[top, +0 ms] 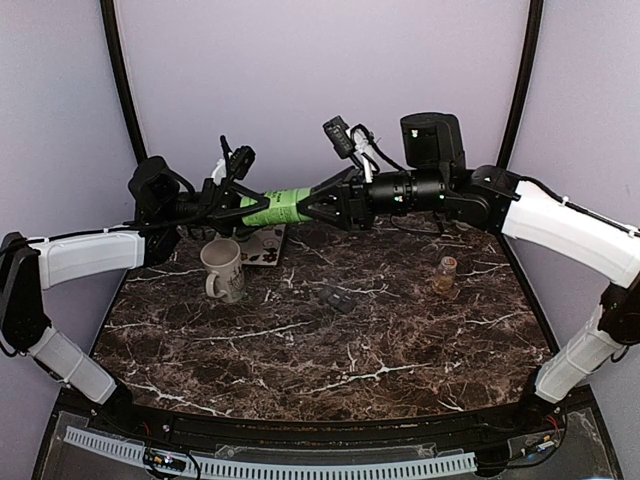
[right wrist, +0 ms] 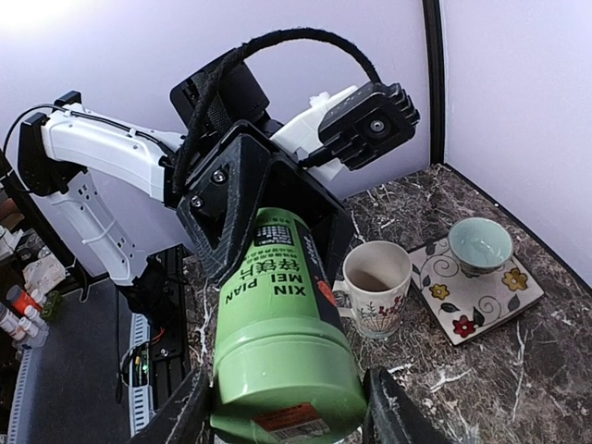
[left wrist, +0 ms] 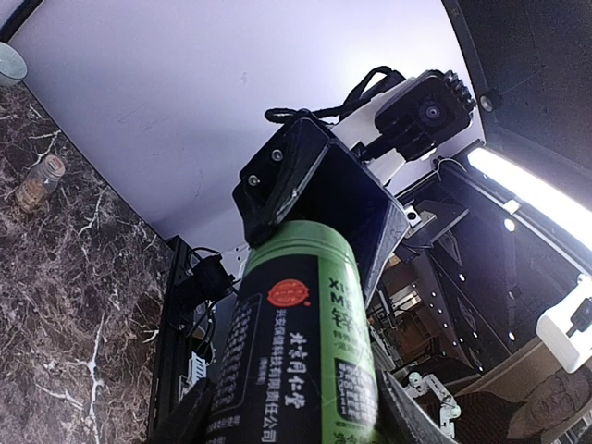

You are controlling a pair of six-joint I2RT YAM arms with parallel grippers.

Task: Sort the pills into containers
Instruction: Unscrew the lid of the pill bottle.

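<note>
Top view: a green bottle [top: 280, 207] hangs sideways over the back of the marble table [top: 330, 370]. The left gripper [top: 245, 211] is clamped on one end and the right gripper [top: 322, 206] on the other. Underneath sit a white mug [top: 222, 268] and a flowery tile [top: 266, 246]. The dark grey pill box [top: 338, 297] is mid-table. Well off to its right, a little jar [top: 447, 266] holds tan pills [top: 446, 282], too tiny to tell apart.

Left wrist: its jaws squeeze the bottle and block part of the view.

Right wrist: same squeeze, with the mug and a teal bowl [right wrist: 479, 243] on the tile behind.

left arm [top: 95, 252], right arm [top: 560, 225] raised | fingers [right wrist: 188, 412] (both pairs) clamp bottle [top: 280, 207]
</note>
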